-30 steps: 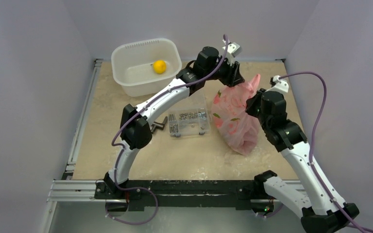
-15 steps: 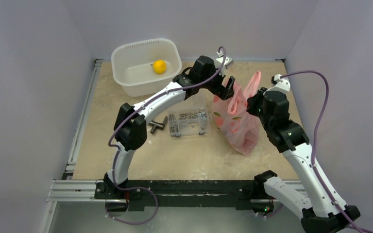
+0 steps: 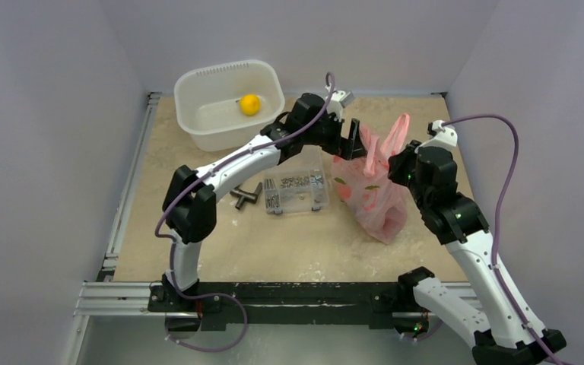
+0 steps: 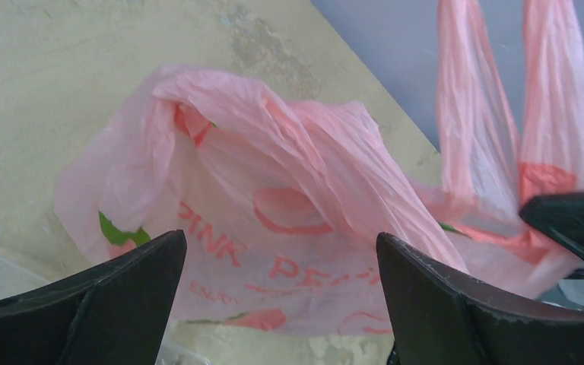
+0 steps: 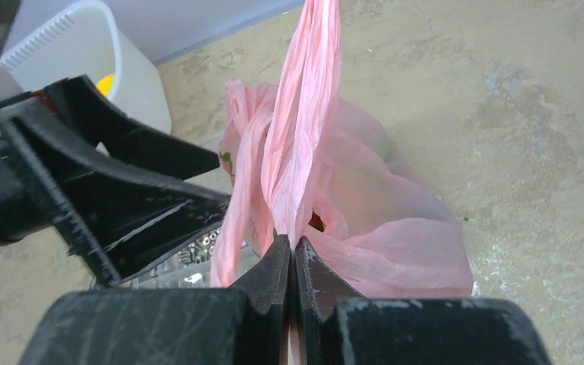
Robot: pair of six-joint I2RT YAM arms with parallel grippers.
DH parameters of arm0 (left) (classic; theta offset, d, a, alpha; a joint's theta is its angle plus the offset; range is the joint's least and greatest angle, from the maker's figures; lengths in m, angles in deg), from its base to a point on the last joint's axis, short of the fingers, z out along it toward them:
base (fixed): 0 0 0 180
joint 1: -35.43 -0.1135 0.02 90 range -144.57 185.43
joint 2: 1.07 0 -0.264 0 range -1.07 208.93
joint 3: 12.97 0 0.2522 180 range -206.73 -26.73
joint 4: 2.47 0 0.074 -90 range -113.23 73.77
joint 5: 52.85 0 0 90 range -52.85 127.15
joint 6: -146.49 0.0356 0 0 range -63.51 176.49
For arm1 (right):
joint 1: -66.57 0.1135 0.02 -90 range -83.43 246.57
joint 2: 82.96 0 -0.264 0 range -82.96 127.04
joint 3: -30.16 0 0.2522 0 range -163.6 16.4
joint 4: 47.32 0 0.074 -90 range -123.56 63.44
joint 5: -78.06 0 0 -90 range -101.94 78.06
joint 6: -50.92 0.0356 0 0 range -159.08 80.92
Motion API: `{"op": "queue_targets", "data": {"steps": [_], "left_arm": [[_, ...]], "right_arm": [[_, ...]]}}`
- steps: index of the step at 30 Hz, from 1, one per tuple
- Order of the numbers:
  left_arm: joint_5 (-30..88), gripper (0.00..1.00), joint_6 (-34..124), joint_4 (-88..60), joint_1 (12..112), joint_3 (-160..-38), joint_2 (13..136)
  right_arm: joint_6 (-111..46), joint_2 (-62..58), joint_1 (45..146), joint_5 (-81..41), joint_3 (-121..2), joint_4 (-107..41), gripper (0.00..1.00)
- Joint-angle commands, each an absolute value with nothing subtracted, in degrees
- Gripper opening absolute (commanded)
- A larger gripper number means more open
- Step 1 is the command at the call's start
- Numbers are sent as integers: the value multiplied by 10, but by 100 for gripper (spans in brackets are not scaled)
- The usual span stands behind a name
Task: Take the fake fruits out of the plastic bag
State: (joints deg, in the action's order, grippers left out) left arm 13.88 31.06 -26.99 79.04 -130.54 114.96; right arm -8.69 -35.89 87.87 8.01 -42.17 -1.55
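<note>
The pink plastic bag [image 3: 372, 190] rests on the table, its loop handles [image 3: 395, 133] pulled upward. My right gripper [image 5: 295, 247] is shut on the bag's film just below the handles, and the bag [image 5: 395, 228] hangs beyond it. My left gripper [image 4: 280, 251] is open, level with the bag's printed side [image 4: 289, 228] and apart from it. From above, the left gripper [image 3: 354, 141] sits at the bag's left upper edge. A small red-orange patch [image 5: 317, 222] shows in the bag's mouth; other fake fruits inside are hidden. One yellow fruit [image 3: 250, 104] lies in the white tub [image 3: 198, 91].
A clear box of screws [image 3: 296, 190] stands just left of the bag, under the left forearm, with a grey metal part [image 3: 247, 196] beside it. The white tub occupies the back left corner. Purple walls enclose the table on three sides.
My left gripper opened and let go of the bag's top, then drew back left and lower. The bag's left side sagged; the right gripper kept its hold.
</note>
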Motion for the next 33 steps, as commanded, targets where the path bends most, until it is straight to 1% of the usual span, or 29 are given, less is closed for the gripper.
{"op": "queue_targets", "data": {"steps": [1, 4, 8, 14, 16, 20, 21, 24, 25, 26, 28, 30, 31, 33], "left_arm": [[116, 97, 243, -246, 788, -1268, 1049], [125, 92, 193, -260, 788, -1244, 1021], [109, 93, 149, -250, 801, -1237, 1016], [118, 94, 166, -260, 826, -1266, 1038], [131, 92, 175, -280, 833, -1286, 1049], [135, 73, 178, -276, 840, -1308, 1076], [133, 70, 175, -275, 841, -1317, 1085], [118, 66, 175, -286, 842, -1349, 1108], [110, 63, 178, -287, 842, -1359, 1114], [103, 55, 181, -293, 841, -1374, 1119], [102, 22, 205, -326, 840, -1415, 1131], [117, 2, 240, -362, 833, -1456, 1136], [117, 0, 245, -361, 826, -1471, 1135], [104, 0, 236, -328, 803, -1492, 1132]], "right_arm": [[-99, -371, 877, 81, -421, -30, 0], [-103, -372, 876, 80, -421, -25, 0], [-102, -380, 877, 80, -417, -25, 0], [-93, -384, 877, 68, -411, -28, 0], [-90, -386, 877, 68, -408, -29, 0], [-89, -386, 876, 65, -407, -33, 0], [-89, -384, 877, 66, -407, -34, 0], [-90, -378, 876, 67, -409, -35, 0], [-91, -376, 877, 68, -410, -36, 0], [-91, -375, 876, 70, -410, -37, 0], [-93, -371, 877, 83, -412, -37, 0], [-94, -361, 877, 129, -418, -31, 0], [-91, -353, 877, 165, -423, -24, 0], [-85, -332, 876, 241, -440, -8, 0]]}}
